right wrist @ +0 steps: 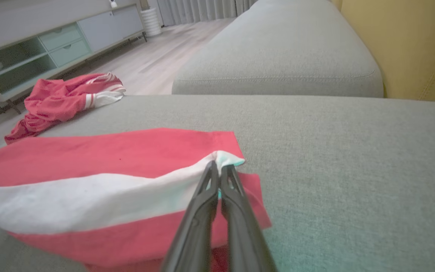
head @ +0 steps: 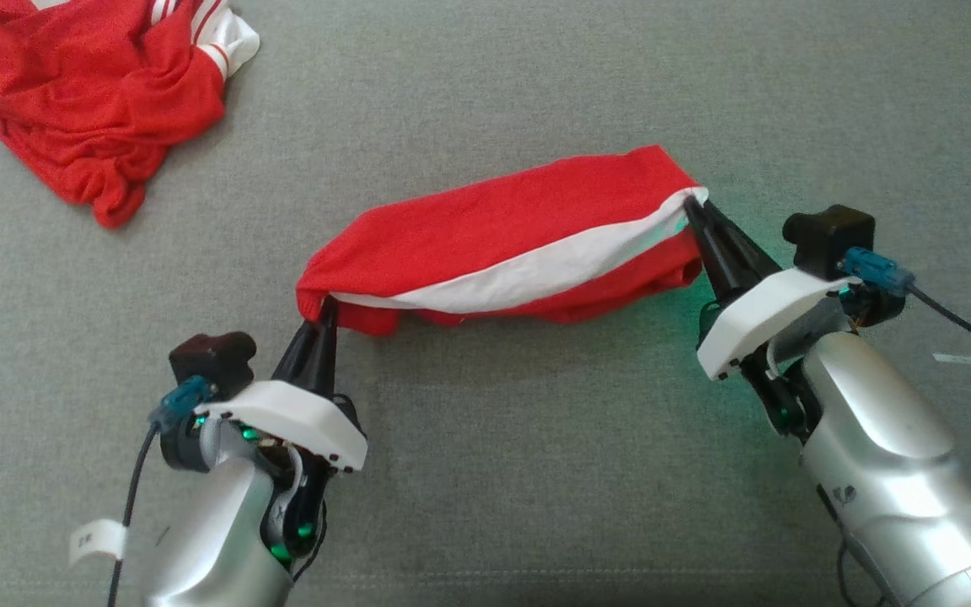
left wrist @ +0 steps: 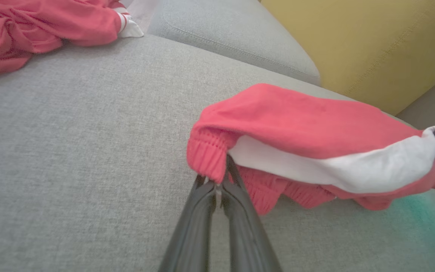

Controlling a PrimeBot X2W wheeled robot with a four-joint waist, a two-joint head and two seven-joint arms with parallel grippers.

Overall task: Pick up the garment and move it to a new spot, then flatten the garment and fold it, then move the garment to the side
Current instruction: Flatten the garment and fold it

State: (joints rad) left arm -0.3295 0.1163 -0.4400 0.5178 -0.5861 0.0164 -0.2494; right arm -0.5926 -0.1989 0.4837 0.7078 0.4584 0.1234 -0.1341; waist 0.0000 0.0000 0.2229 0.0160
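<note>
My left gripper [head: 321, 319] is closed on the ribbed end of the garment [head: 519, 244], and my right gripper [head: 693, 205] on its white corner. It seems soft and light, so the ends hold best.

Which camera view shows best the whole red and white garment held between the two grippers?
The head view: the garment spans from the left gripper to the right gripper. The left wrist view shows its ribbed end close up; the right wrist view crops its far part.
</note>
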